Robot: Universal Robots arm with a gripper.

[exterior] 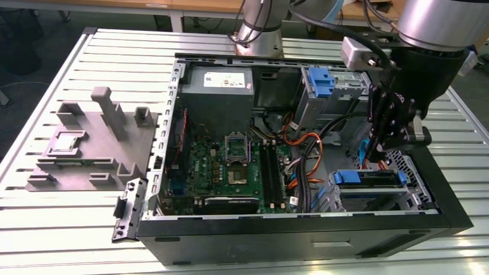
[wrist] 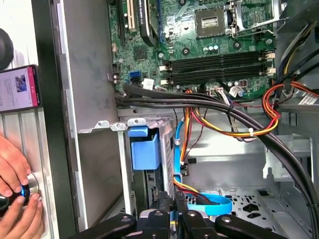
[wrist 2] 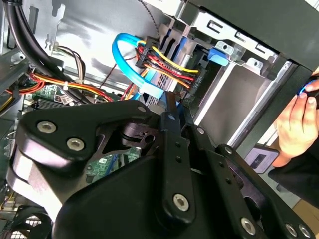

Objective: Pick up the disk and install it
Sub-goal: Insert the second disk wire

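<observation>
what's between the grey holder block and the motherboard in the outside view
In the exterior view, the computer case's metal side wall stands between the grey holder block and the motherboard; a strip of slatted table separates block and case.

Tight around gripper (exterior: 379, 150), low inside open case (exterior: 306, 229) near drive bay (exterior: 368, 192); cable bundles (wrist: 224, 112) crossing just beside, blue cable (wrist 2: 127, 64) looping close by. More room over motherboard (exterior: 229, 166). Person's hands (wrist: 15, 179) at case wall, outside.
</observation>
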